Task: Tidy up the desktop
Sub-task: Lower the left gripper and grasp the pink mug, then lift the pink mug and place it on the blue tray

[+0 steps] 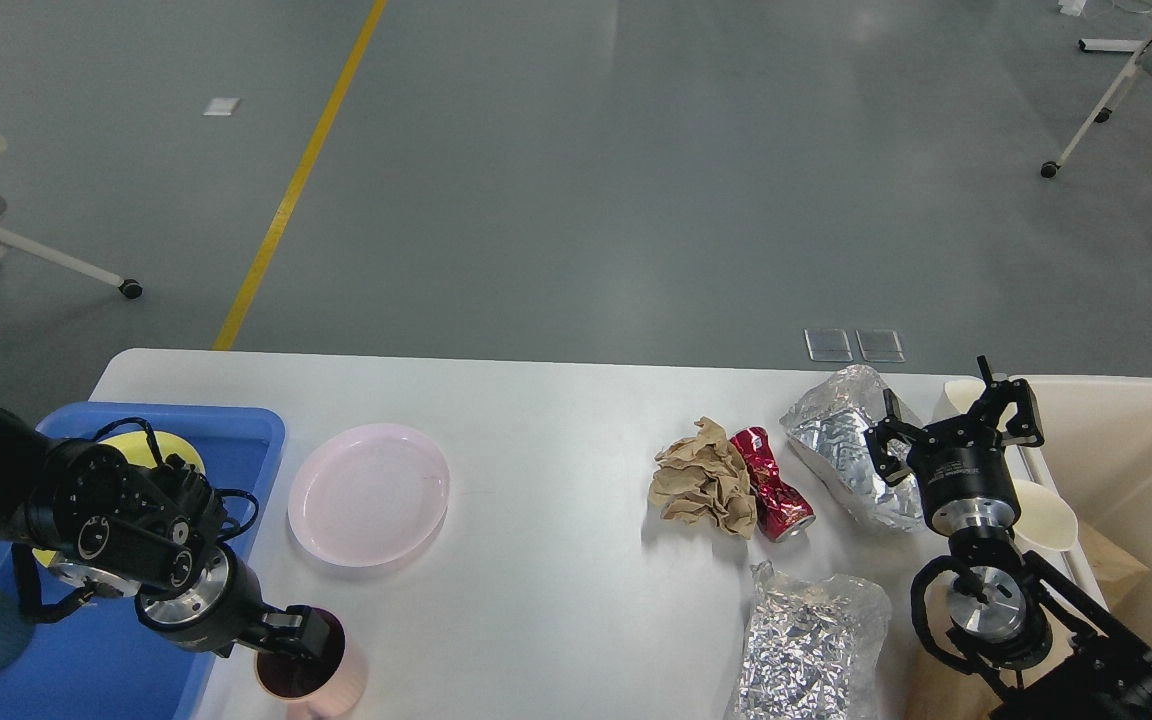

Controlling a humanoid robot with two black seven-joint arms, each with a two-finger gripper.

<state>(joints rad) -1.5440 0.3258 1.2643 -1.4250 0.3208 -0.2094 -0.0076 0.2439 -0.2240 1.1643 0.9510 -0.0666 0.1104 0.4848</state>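
A: Where is the desktop (556, 440) found, and what is carried on it?

B: The wide white surface is seen across the lower half of the head view. A pink plate (368, 493) lies left of centre; a crumpled brown paper (704, 485), a crushed red can (772, 484) and two foil bags (841, 455) (808, 645) are gathered toward the right. A blue tray (236, 425) is set at the left end, and a cream bin (1136, 440) at the right end.

A: Which item is nearest to a gripper?

B: A pink cup (311, 668) at the near left edge, just beside the tray. The left gripper (308, 640) is placed at its rim, with one finger apparently dipped inside the dark opening. The jaws, hard to make out, are not yet closed on the wall (the fingers are dark against the cup's interior).

A: And the other arm?

B: The right gripper (951, 425) is held above the surface between the upper foil bag and the bin, jaws spread apart, nothing between them.

A: What does the coming move depend on?

B: The cup stands upright, its opening upward, directly beneath the left jaws, and the tray lies immediately to the left. It is judged that the cup would be pinched by its wall and carried leftward into the tray. The right-hand litter is much nearer to the right arm, with the can's long axis running away from the robot, tilted slightly left.
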